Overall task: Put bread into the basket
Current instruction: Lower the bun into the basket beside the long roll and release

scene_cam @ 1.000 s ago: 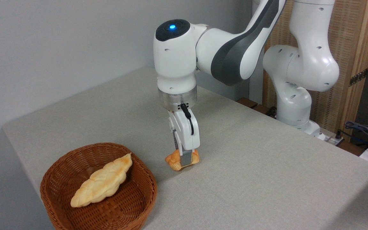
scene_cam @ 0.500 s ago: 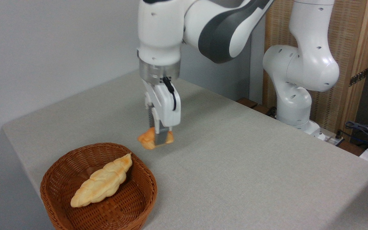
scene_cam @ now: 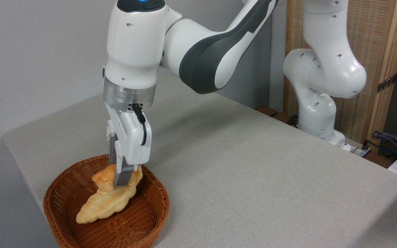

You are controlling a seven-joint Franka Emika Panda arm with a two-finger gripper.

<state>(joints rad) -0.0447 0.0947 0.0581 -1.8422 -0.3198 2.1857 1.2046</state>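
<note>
The bun (scene_cam: 103, 177) sits clamped between the fingers of the gripper (scene_cam: 120, 179), held over the inside of the basket (scene_cam: 140, 220). It hangs right above the upper end of the long pale loaf (scene_cam: 107, 203) lying in the basket; whether the two touch cannot be told. The basket stands near the desk's (scene_cam: 253, 172) front left corner.
</note>
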